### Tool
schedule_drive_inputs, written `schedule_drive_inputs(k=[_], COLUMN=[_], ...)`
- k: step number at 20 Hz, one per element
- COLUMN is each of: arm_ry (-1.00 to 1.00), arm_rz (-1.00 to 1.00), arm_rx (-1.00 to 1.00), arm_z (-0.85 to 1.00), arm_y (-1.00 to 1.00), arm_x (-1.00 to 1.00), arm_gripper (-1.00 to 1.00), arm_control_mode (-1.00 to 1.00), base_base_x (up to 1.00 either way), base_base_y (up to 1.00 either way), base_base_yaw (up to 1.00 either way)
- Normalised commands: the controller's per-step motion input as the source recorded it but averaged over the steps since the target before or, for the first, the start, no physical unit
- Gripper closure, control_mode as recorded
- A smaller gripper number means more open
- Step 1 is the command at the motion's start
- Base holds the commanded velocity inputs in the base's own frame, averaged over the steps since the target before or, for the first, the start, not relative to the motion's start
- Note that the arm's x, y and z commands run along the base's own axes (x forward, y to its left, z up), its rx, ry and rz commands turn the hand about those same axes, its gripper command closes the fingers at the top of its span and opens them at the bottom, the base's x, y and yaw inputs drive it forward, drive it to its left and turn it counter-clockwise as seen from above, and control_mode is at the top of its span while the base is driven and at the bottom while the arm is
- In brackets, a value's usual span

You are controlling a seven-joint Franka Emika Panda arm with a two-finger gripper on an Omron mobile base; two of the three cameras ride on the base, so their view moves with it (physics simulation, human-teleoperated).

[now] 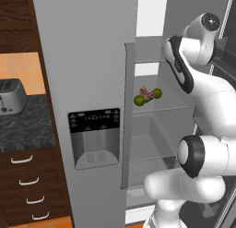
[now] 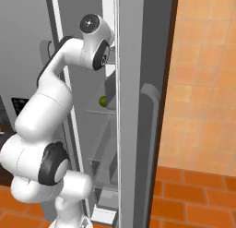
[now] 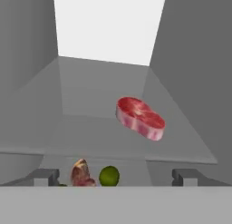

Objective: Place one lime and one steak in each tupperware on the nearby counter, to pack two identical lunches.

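- My gripper (image 3: 116, 177) is inside the open fridge (image 1: 87, 61), jaws spread wide, nothing between the fingertips (image 3: 45, 177).
- Just past the tips, on a shelf (image 1: 159, 107): a brown steak (image 3: 80, 173) touching a lime (image 3: 109, 175).
- Left base view shows two limes (image 1: 139, 100) flanking that steak.
- Farther in, one shelf up, a red steak slab (image 3: 140, 118).
- Counter (image 1: 27, 125) with toaster (image 1: 11, 97) off to the fridge's left.

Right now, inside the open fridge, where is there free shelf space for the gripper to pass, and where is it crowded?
The upper shelf is bare left of the red steak, up to the grey side wall. The shelf below is crowded: a brown steak sits between two limes, touching or nearly so. The open gripper hangs above that cluster.
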Motion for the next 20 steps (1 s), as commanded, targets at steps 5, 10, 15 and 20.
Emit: schedule_drive_inputs(k=[5, 10, 15, 20], arm_ry=[0.14, 0.2, 0.01, 0.04], arm_rz=[0.03, 0.0, 0.0, 0.0], arm_rx=[0.0, -0.03, 0.0, 0.0], arm_z=[-0.05, 0.0, -0.28, -0.16], arm_y=[-0.21, 0.0, 0.0, -0.02], arm_x=[0.63, 0.36, 0.18, 0.45], arm_gripper=[-1.0, -1.0, -1.0, -1.0], arm_control_mode=[-1.0, -1.0, -1.0, -1.0], base_base_x=[0.0, 0.0, 0.0, 0.0], base_base_y=[0.0, 0.0, 0.0, 0.0], base_base_yaw=[0.0, 0.0, 0.0, 0.0])
